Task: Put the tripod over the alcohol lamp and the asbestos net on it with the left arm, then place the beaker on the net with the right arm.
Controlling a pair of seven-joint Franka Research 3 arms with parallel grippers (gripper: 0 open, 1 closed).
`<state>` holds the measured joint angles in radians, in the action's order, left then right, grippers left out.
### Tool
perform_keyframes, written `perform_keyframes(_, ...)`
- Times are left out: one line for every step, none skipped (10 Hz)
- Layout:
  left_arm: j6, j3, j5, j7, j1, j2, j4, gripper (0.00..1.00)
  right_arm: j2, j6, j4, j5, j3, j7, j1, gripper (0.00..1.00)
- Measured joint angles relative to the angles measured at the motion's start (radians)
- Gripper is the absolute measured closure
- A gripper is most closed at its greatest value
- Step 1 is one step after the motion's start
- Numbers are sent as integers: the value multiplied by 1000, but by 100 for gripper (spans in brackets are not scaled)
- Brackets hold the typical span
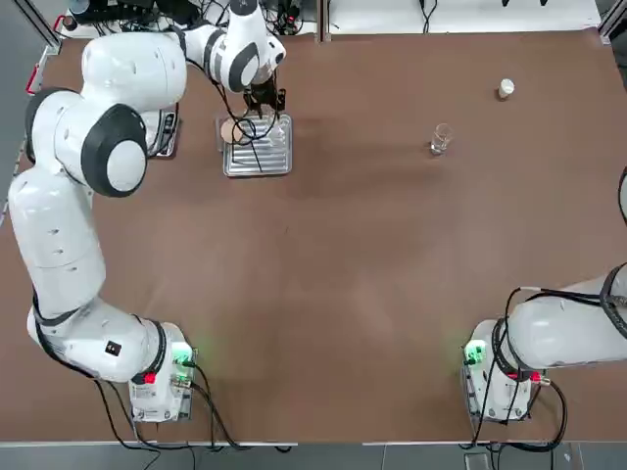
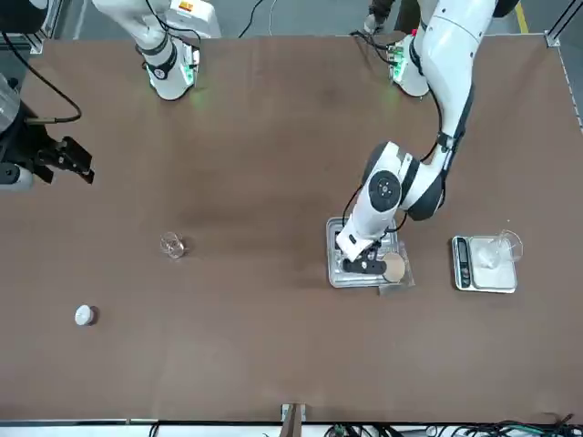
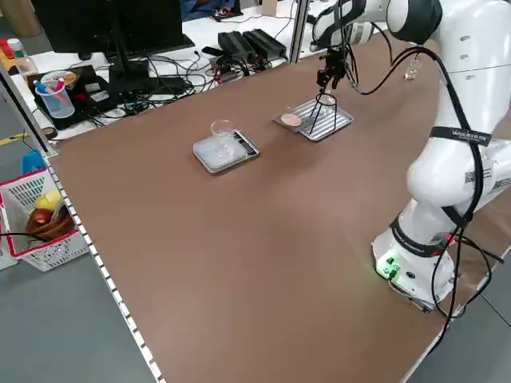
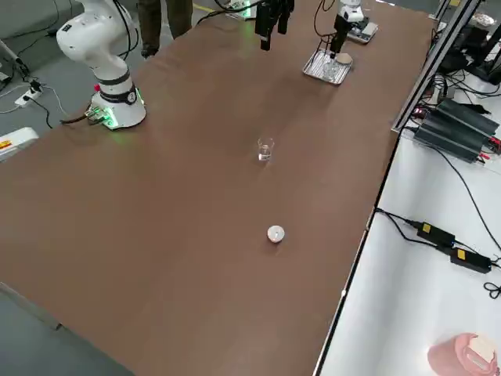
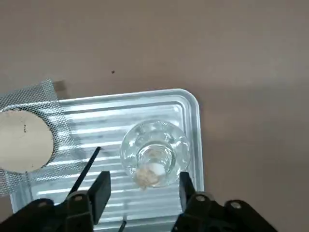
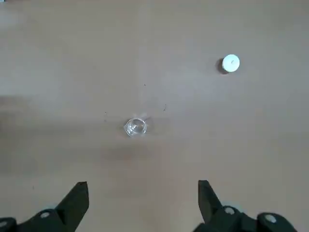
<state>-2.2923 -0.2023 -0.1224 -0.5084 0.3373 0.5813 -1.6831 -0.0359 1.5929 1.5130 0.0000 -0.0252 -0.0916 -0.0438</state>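
My left gripper point(image 1: 265, 101) hangs over the ridged silver tray point(image 1: 257, 168) at the far left, its fingers point(image 5: 100, 189) apart. Below and between them stands the alcohol lamp point(image 5: 154, 154) on the tray. The black wire tripod point(image 3: 317, 116) sits right under the fingertips, one leg point(image 5: 88, 164) showing beside a finger. I cannot tell whether the fingers touch it. The asbestos net point(image 5: 26, 140) lies over the tray's edge. The beaker point(image 1: 440, 140) stands alone on the table at the far right. My right gripper point(image 6: 142, 185) hovers open, high above the table, short of the beaker point(image 6: 135, 126).
A small white cap point(image 1: 506, 88) lies beyond the beaker near the far right edge. A white scale with a clear glass vessel point(image 2: 483, 264) stands beside the tray, on its left as I face the table. Cables and power boxes sit past the table's far edge.
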Motion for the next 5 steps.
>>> perform_keyframes(-6, 0, -3, 0, 2, 4, -1, 42, 0, 0, 0, 0, 0, 0, 0, 0)
perform_keyframes(-19, 0, -4, 0, 3, 12, -1, 42, 0, 0, 0, 0, 0, 0, 0, 0)
perform_keyframes(-28, 0, -4, 0, 2, 20, -1, 41, 0, 0, 0, 0, 0, 0, 0, 0)
perform_keyframes(-35, 0, -5, 0, 2, 26, -1, 41, 0, 0, 0, 0, 0, 0, 0, 0)
perform_keyframes(-43, 0, -7, 0, 2, 30, -1, 42, 0, 0, 0, 0, 0, 0, 0, 0)
